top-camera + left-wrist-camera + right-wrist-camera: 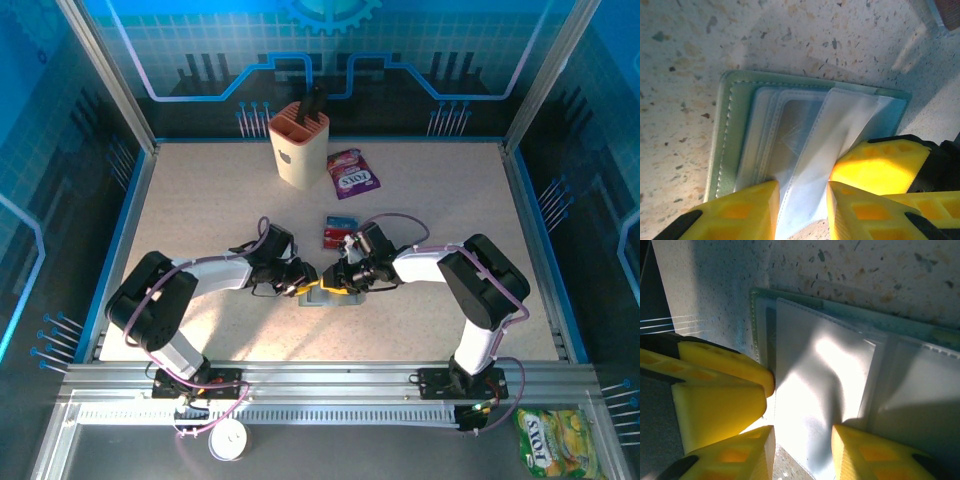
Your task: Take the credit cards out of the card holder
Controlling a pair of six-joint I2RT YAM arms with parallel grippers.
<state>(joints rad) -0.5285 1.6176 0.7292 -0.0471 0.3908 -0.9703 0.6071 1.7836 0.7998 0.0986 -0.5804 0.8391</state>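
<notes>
Top external view: holder (346, 299) lies flat and open on the table (200, 200), right under both tools. Left gripper (308, 287) comes at the holder from its left, right gripper (333, 284) from its right, and the yellow tips almost meet over it.

Left wrist view: left gripper (802, 210) has its jaws a narrow gap apart. A clear sleeve (840, 120) of the holder (725, 145) runs down into that gap, and one finger of the other tool sits just right of it. Can't tell if the sleeve is pinched.

Right wrist view: right gripper (802, 455) is also narrowly apart, a white sleeve (820, 390) lying in its gap, with the holder's green stitched edge (756, 315) above and left.

Cards (338, 232), red and blue, lie on the table just behind the holder, apart from it. Purple packet (352, 173) and beige cup (298, 143) stand well behind the holder.

Table is speckled beige, boxed in by blue-lit walls (60, 150) with a circuit pattern. A metal rail (330, 378) runs in front of the holder, and a yellow-green packet (555, 443) sits past it to the right.
</notes>
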